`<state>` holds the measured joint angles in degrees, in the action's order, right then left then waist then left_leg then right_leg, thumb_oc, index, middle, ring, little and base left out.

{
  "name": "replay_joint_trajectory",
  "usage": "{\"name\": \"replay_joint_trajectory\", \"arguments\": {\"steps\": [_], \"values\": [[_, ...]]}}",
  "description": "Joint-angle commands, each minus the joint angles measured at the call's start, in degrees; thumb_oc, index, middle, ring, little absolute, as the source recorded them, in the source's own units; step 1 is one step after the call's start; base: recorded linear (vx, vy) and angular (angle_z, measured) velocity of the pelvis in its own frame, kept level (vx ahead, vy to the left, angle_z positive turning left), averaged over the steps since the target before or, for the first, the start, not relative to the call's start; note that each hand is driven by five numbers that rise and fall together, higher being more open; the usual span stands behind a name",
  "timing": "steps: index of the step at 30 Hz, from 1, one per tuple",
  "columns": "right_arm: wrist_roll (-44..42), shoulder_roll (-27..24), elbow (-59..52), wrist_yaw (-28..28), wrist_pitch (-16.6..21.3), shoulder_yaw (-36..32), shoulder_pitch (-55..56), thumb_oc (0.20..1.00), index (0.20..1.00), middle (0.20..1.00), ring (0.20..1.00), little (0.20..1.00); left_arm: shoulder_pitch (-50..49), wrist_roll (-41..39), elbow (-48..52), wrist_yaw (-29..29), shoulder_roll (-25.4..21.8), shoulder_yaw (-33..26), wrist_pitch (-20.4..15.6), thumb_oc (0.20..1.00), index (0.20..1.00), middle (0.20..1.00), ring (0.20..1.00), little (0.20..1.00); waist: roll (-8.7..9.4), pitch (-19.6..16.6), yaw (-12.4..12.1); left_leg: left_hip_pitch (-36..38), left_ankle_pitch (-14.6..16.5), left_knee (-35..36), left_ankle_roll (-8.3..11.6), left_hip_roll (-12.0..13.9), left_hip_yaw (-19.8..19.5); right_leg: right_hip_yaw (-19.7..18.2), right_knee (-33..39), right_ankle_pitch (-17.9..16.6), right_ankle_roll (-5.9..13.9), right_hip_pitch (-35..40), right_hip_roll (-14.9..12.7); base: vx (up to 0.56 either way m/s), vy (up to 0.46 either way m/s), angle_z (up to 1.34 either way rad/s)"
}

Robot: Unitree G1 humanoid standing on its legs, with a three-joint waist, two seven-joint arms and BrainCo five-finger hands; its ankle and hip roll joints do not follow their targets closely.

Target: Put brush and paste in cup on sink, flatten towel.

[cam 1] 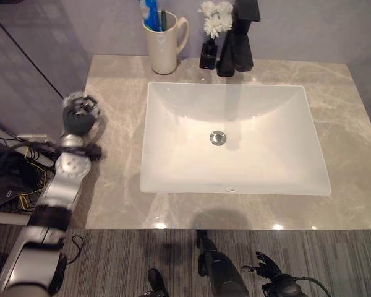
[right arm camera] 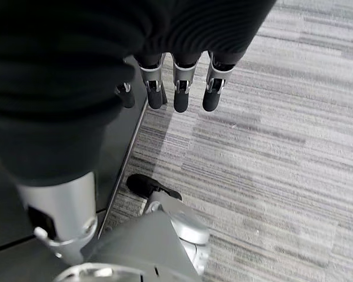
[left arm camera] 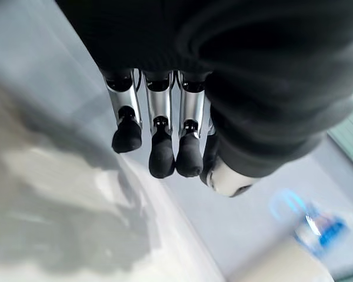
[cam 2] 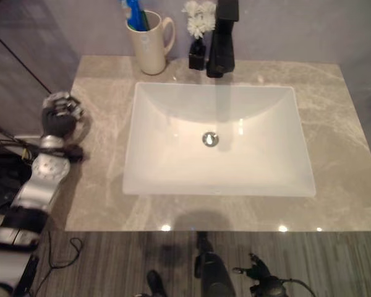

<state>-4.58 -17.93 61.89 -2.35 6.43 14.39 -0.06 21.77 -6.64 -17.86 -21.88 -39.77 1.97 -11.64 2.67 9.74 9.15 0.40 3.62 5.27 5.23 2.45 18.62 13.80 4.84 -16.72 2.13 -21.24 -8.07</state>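
Observation:
A cream cup (cam 1: 165, 46) with a handle stands at the back of the grey marble counter (cam 1: 352, 124), left of the faucet. A blue paste tube (cam 1: 149, 13) and a dark brush (cam 1: 163, 18) stick up out of it. My left hand (cam 1: 80, 114) hovers at the counter's left edge, well to the front-left of the cup. Its fingers (left arm camera: 162, 153) are curled closed and hold nothing. In the left wrist view the cup (left arm camera: 288, 261) and the blue tube (left arm camera: 315, 226) appear past that hand. My right hand (cam 1: 269, 269) hangs low over the floor in front of the counter, its fingers (right arm camera: 181, 97) loose and empty.
A white rectangular sink (cam 1: 266, 142) fills the middle of the counter. A black faucet (cam 1: 238, 37) rises behind it, with a small black vase of white flowers (cam 1: 210, 37) beside it. Striped grey carpet (right arm camera: 270, 164) lies in front.

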Motion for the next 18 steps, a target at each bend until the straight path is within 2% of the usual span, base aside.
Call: {"name": "replay_joint_trajectory", "arguments": {"steps": [1, 2, 4, 6, 11, 13, 14, 17, 18], "values": [[2.7, 0.3, 2.9, 0.2, -0.7, -1.0, 0.6, 1.000, 1.000, 1.000, 1.000, 1.000, -5.4, -1.7, 3.7, 2.0, 0.4, -8.0, -4.9, 0.200, 0.200, 0.200, 0.200, 0.200, 1.27, -1.3, -0.5, 0.8, 0.0, -0.3, 0.41, 0.7, -4.1, -2.4, 0.2, 0.6, 10.58, 4.3, -5.7, -0.10, 0.117, 0.19], [3.5, 0.6, 3.8, 0.2, -0.9, -2.0, 0.7, 1.000, 1.000, 1.000, 1.000, 1.000, -11.9, -3.0, 6.2, 3.6, 2.2, -11.6, -5.5, 0.200, 0.200, 0.200, 0.200, 0.200, 1.11, -1.7, -1.4, 1.4, 0.4, -0.3, 0.01, 0.4, -4.5, -2.1, 0.2, 0.6, 10.76, 5.3, -5.8, -0.08, 0.110, 0.14], [4.8, -0.1, 3.8, 0.2, -1.0, -2.6, 0.5, 1.000, 1.000, 1.000, 1.000, 1.000, -16.8, -2.7, 8.3, 5.7, 2.6, -14.3, -3.9, 0.200, 0.200, 0.200, 0.200, 0.200, 1.13, -2.2, -2.0, 2.0, 0.8, -0.3, -0.53, -0.2, -4.7, -2.0, 0.2, 0.3, 10.88, 5.7, -6.1, -0.07, 0.093, 0.05], [6.9, -1.0, 3.4, 0.9, -1.5, -2.7, 1.0, 1.000, 1.000, 1.000, 1.000, 1.000, -21.8, -2.6, 10.7, 7.5, 2.7, -17.9, -3.9, 0.200, 0.200, 0.200, 0.200, 0.200, 1.10, -2.4, -2.8, 2.6, 1.2, -0.3, -1.18, -0.9, -5.1, -2.1, 0.2, -0.3, 11.19, 6.2, -6.8, -0.06, 0.083, 0.04], [8.7, -1.8, 2.1, 1.3, -1.5, -3.7, 2.4, 1.000, 1.000, 1.000, 1.000, 1.000, -28.6, -4.3, 15.6, 8.6, 5.8, -23.0, -5.7, 0.200, 0.200, 0.200, 0.200, 0.200, 2.28, -2.9, -4.0, 4.2, 1.6, -0.3, -2.22, -2.6, -5.6, -1.5, 0.2, -2.1, 11.83, 7.7, -8.4, -0.06, 0.078, 0.10], [8.7, -1.8, 2.1, 1.3, -1.5, -3.6, 2.5, 1.000, 1.000, 1.000, 1.000, 1.000, -28.9, -4.3, 15.7, 8.7, 5.9, -23.2, -5.7, 0.200, 0.200, 0.200, 0.200, 0.200, 2.30, -2.9, -3.9, 4.3, 1.6, -0.3, -2.24, -2.6, -5.6, -1.5, 0.2, -2.1, 11.84, 7.7, -8.4, -0.05, 0.030, 0.10], [8.9, -1.5, 1.6, 1.4, -1.3, -3.3, 2.7, 1.000, 1.000, 1.000, 1.000, 1.000, -31.3, -8.3, 20.4, 11.5, 8.8, -22.9, -8.0, 0.200, 0.200, 0.200, 0.200, 0.200, 3.11, -3.0, -4.5, 5.1, 1.7, -0.3, -2.83, -3.4, -6.3, -1.2, 0.1, -3.7, 12.24, 8.4, -9.3, -0.11, 0.065, 0.07], [9.8, -1.1, 1.4, 2.3, -1.4, -2.5, 3.0, 1.000, 1.000, 1.000, 1.000, 1.000, -33.1, -12.2, 21.6, 14.9, 10.6, -21.4, -8.2, 0.200, 0.200, 0.200, 0.200, 0.200, 3.69, -2.8, -4.9, 6.1, 1.9, -0.3, -3.35, -4.1, -6.2, -0.7, -0.3, -4.5, 12.59, 9.0, -10.1, -0.10, 0.061, 0.03], [10.7, -1.1, 1.0, 2.6, -1.5, -2.4, 3.4, 1.000, 1.000, 1.000, 1.000, 1.000, -36.4, -13.7, 22.0, 18.2, 11.7, -20.3, -8.0, 0.200, 0.200, 0.200, 0.200, 0.200, 3.97, -2.7, -5.1, 7.1, 2.4, -0.3, -3.88, -4.7, -6.4, -0.5, -0.9, -5.3, 12.71, 9.4, -10.8, -0.03, 0.038, 0.07]]}}
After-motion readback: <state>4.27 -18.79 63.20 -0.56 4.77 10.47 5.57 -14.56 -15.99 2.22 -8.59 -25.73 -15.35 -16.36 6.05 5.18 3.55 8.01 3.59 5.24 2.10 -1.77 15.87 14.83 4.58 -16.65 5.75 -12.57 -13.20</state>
